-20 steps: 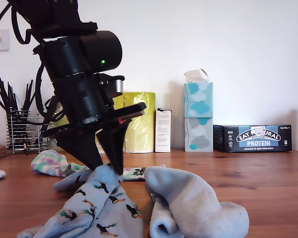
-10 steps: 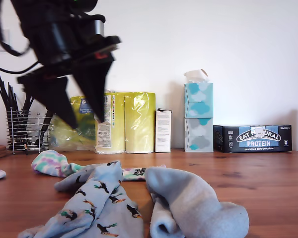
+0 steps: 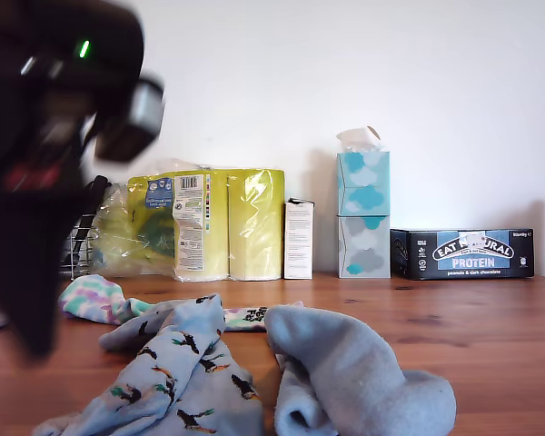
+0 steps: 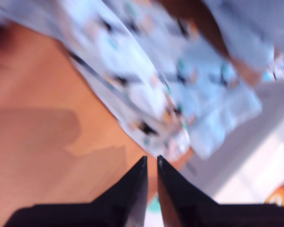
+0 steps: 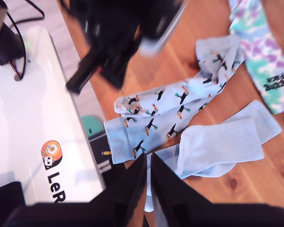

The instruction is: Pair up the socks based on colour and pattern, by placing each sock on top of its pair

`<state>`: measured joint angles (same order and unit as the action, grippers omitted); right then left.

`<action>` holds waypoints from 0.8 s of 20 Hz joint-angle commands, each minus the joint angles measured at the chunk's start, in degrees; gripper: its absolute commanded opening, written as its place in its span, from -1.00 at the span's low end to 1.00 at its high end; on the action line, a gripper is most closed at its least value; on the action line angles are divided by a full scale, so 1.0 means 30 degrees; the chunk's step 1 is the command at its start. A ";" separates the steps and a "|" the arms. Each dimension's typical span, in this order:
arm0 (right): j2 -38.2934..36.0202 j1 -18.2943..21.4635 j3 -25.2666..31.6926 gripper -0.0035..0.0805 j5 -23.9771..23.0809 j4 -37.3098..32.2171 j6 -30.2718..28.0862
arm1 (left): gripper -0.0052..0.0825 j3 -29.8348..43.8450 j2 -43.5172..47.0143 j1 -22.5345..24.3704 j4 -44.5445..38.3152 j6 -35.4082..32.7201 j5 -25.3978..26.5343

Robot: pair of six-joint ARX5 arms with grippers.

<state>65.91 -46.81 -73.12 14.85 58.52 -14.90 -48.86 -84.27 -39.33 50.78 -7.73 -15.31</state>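
Note:
Two animal-print socks (image 3: 182,372) (image 5: 165,113) lie overlapping on the wooden table. Plain light-blue ribbed socks (image 3: 345,372) (image 5: 222,146) are bunched beside them, toward the exterior view's right. A pastel tie-dye sock (image 3: 95,298) (image 5: 265,56) lies behind them. My first gripper (image 4: 151,161) is shut and empty, hovering over the blurred animal-print socks (image 4: 146,94). Its arm (image 3: 36,182) is a dark motion blur at the exterior view's left. My second gripper (image 5: 148,158) is shut and empty, high above the socks.
Along the wall stand a yellow pack of paper rolls (image 3: 209,222), a small white box (image 3: 298,238), stacked tissue boxes (image 3: 361,213) and a dark protein-bar box (image 3: 461,252). A white base with an orange logo (image 5: 42,118) borders the table.
My first gripper, down at the animal-print sock a second ago, has lifted off and swung toward the exterior view's left and the camera. The sock stayed on the table.

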 commanded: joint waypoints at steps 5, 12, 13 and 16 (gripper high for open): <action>-0.1763 0.0255 0.0022 -0.94 0.0080 0.2157 -0.0036 | 0.20 0.1734 0.0379 -0.0291 -0.3045 0.0080 -0.0350; -0.4728 0.0933 0.0022 -0.94 -0.0138 0.3337 0.0277 | 0.20 0.1953 0.0306 -0.0576 -0.6419 -0.0146 0.0328; -0.4947 0.1144 0.0022 -0.94 -0.0138 0.3337 0.0488 | 0.13 0.1974 0.0197 -0.0576 -0.6644 -0.0146 0.0350; -0.5304 0.1654 0.0022 -0.94 -0.0138 0.3337 0.0532 | -0.51 0.2055 0.0073 -0.0576 -0.6288 -0.0525 -0.0321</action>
<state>50.02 -42.04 -73.14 14.44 68.69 -13.50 -43.59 -83.59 -40.86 31.77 -8.56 -15.53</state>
